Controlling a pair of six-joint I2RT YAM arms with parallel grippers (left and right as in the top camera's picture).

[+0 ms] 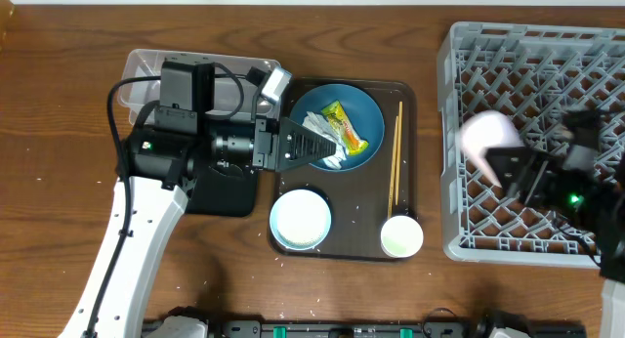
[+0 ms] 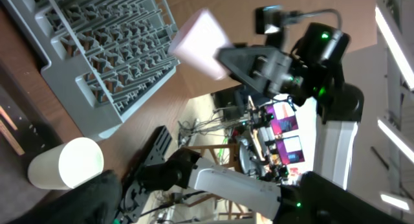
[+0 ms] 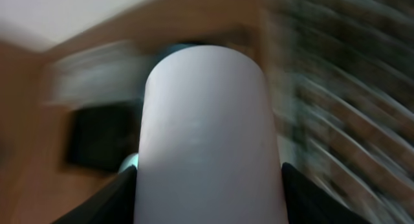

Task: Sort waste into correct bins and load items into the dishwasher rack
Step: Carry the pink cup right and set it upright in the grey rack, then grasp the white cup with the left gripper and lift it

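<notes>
While the right gripper (image 1: 500, 160) clenches the small pink plastic cup (image 1: 485, 135) between its jaws above the light-grey lattice rack (image 1: 586, 55), the left gripper (image 1: 324, 147) is open and empty

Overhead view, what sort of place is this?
Probably a robotics lab staged as a kitchen: a dishwasher rack sits on a wooden table, the right end effector holds a pink cup, and cables clutter the background.
</notes>
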